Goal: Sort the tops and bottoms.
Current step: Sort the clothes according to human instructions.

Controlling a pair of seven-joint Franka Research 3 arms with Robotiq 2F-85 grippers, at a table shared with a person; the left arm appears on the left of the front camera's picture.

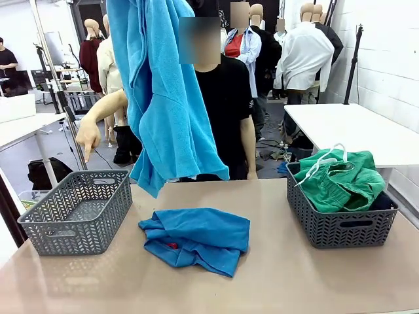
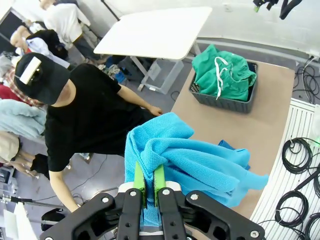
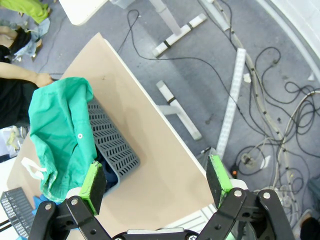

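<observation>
Shirt-sorting is under way: medium blue shirt (image 1: 196, 239) lies just right of the empty basket (image 1: 98, 229). Turquoise shirt (image 1: 163, 98) hangs above the medium blue one, pinched in the left gripper (image 2: 149, 175); the right gripper (image 3: 156, 177) gapes, holding nothing. Beyond it, a person's hand (image 1: 87, 137) points down. Likely next: swing the shirt over that basket and release.

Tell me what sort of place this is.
Probably a robotics lab: loose cables trail over the floor, a white table stands nearby, and the left end effector grips a turquoise shirt above a brown table with a grey basket.
</observation>
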